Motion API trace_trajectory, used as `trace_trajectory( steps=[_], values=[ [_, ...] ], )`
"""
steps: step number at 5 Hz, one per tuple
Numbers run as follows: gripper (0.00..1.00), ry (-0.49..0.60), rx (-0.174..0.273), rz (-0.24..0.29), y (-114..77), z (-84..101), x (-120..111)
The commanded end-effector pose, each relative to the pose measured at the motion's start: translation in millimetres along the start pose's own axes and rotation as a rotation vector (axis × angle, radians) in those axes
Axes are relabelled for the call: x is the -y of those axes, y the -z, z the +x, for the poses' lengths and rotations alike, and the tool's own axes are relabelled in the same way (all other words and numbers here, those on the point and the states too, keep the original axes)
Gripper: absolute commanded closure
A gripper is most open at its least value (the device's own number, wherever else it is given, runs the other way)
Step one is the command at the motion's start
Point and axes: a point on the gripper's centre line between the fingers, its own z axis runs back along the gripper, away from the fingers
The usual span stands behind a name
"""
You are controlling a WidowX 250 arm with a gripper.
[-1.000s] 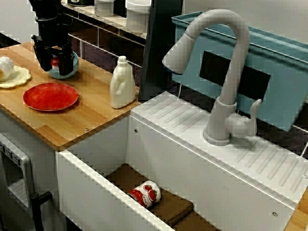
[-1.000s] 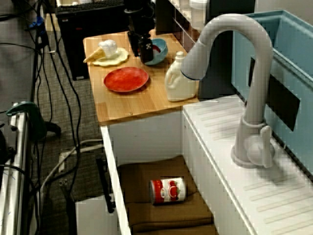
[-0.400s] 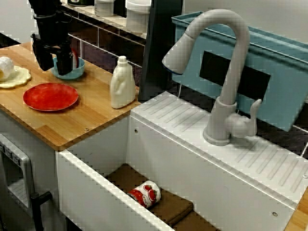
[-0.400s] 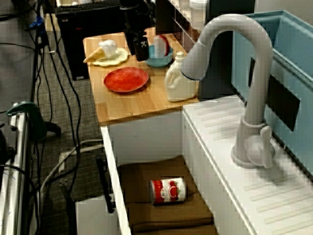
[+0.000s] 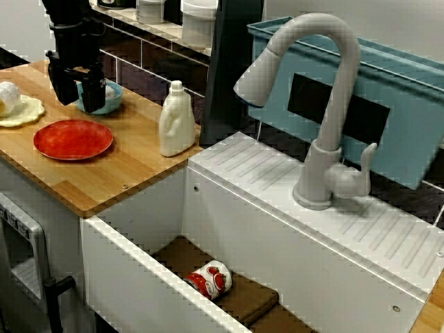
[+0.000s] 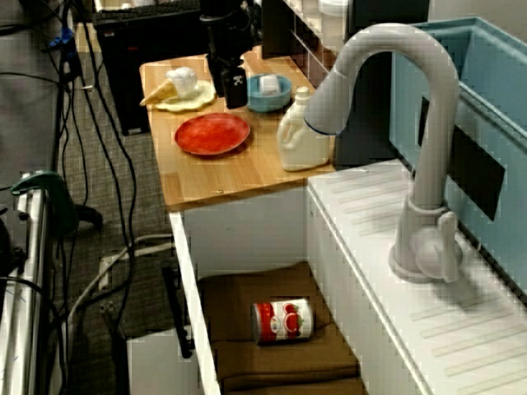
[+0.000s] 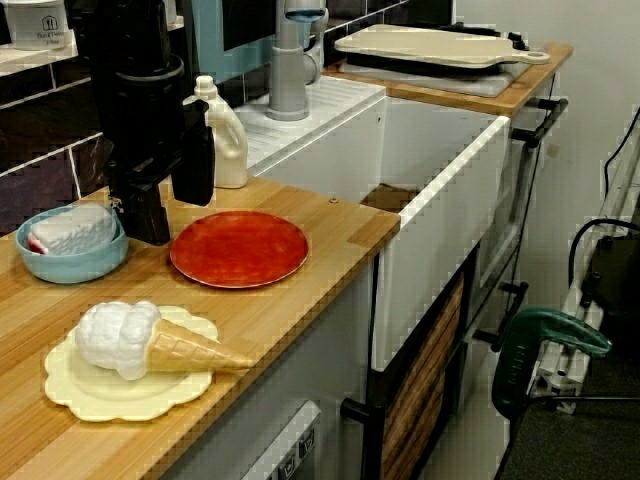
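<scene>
Starting nearest in the view from the counter's end: ice-cream cone (image 7: 150, 345) lying on a pale yellow plate (image 7: 100, 400). Beyond, at 1 o'clock, a red plate (image 7: 238, 248) flat on the counter (image 7: 345, 215). At 9 o'clock of the red plate, a blue bowl (image 7: 70, 262) with a white and red lump (image 7: 70, 228) inside. Between bowl and red plate, the end effector (image 7: 175, 215): fingers apart, gripping nothing, near finger (image 7: 150, 210) just beside the bowl's rim. Farther back, at 12 o'clock of the red plate, a white bottle (image 7: 228, 145), then the sink (image 7: 440, 200) and faucet (image 7: 288, 70). In the view from above, a red and white can (image 6: 282, 319) on brown cloth (image 6: 272, 354) in the sink.
</scene>
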Motion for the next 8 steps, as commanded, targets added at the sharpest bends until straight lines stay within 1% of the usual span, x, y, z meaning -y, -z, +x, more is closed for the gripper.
trace_trajectory(
  steps=[1, 2, 3, 4, 5, 6, 8],
  values=[
    [0.0, 0.051, 0.087, 0.07, -26.3, -5.8, -5],
    [0.0, 0.071, 0.078, 0.085, -23.8, -9.4, -5],
    [0.0, 0.094, 0.058, 0.101, -17.5, -11.3, -5],
    [0.0, 0.108, 0.042, 0.084, -16.4, -10.5, -4],
    [0.11, 0.132, 0.023, 0.069, -13.7, -15.4, 7],
    [1.0, 0.146, 0.018, 0.071, -8.9, -20.9, 14],
    [1.0, 0.152, 0.006, 0.074, -6.3, -22.4, 16]
  ],
)
